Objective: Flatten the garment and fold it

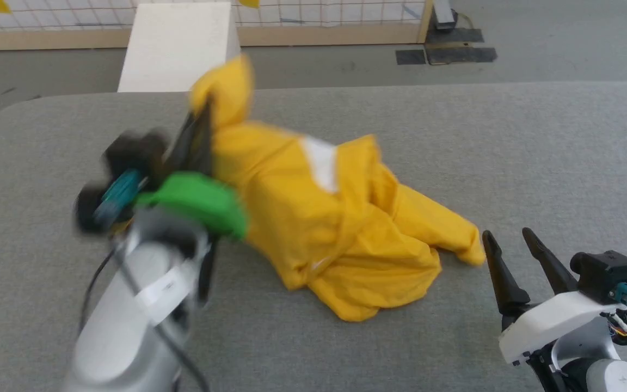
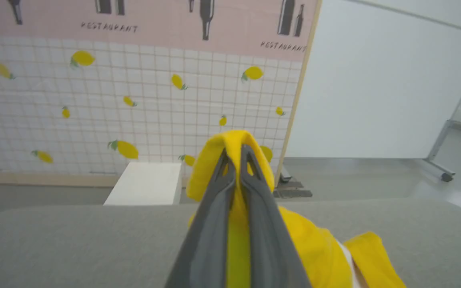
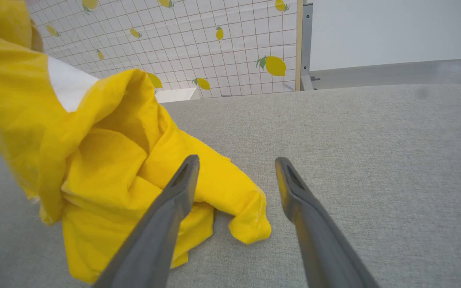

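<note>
One garment (image 1: 340, 218) fold pinched inside left claw (image 2: 236, 153).

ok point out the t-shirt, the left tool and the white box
t-shirt (image 1: 302, 218), head view, crumpled yellow middle
left tool (image 2: 236, 154), left wrist view, between its shut tips
white box (image 1: 180, 49), head view, its top face

One word can be read: "RESTAURANT" (image 2: 109, 27), in thin dark capitals on the pink band (image 2: 158, 24) of the wall panel, high above and to the left of the left fingers (image 2: 214, 224). It repeats (image 2: 283, 46) above and to their right, beneath bottle silhouettes (image 2: 290, 18). Both are slightly blurred.
</note>
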